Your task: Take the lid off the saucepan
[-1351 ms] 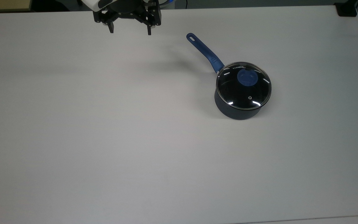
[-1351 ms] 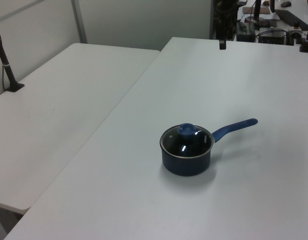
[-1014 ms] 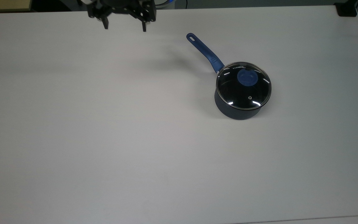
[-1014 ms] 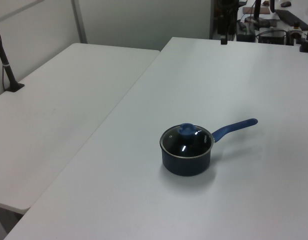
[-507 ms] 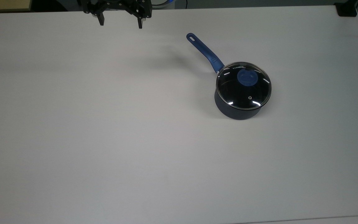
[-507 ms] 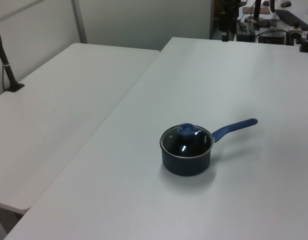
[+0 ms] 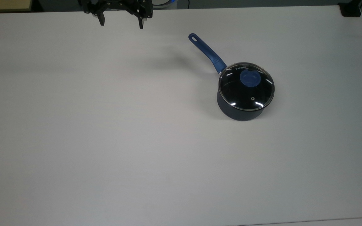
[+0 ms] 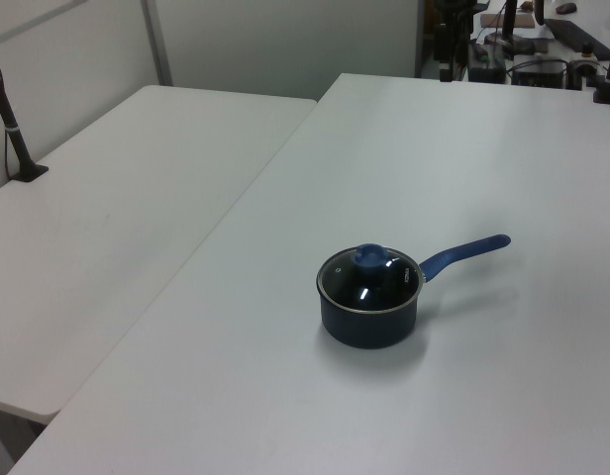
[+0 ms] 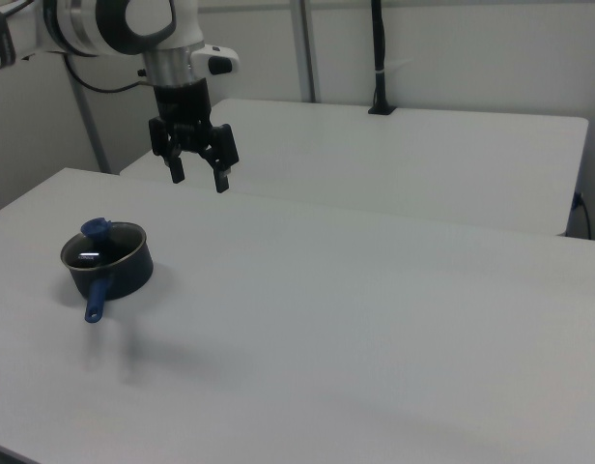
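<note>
Going across the top view from its left: your gripper (image 7: 120,25) is parked up at the far edge of the table (image 7: 105,141), fingers spread wide with nothing between them. In the right view it hangs well above the tabletop, pointing straight down.

Further toward the top view's right you hit the saucepan (image 7: 240,113), sitting flat on the table with its long blue handle (image 7: 207,53) angled back toward the gripper's side. The lid (image 7: 246,86) is on the pot, seated evenly on the rim as far as I can tell, and the blue knob (image 7: 249,78) sticks up in the middle.

So honestly you're at square one here: the approach hasn't started and nothing's been touched. Next move, I'd say, is to carry the gripper across and over that knob, line the fingers up on either side of it, drop down, pinch, then lift straight up. The knob's small and round, so get centered before closing or it'll probably slip out.
</note>
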`<action>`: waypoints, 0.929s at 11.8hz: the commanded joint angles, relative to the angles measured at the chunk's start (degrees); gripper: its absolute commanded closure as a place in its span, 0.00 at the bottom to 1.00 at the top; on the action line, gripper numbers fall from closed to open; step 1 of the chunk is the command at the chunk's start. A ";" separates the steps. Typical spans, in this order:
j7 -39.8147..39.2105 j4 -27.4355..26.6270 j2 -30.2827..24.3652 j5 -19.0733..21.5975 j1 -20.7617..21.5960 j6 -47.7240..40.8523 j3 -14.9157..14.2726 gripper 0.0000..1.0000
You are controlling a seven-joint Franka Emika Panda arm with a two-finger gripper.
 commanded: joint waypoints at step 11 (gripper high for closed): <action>-5.84 0.15 1.05 8.00 4.09 -0.61 0.48 0.00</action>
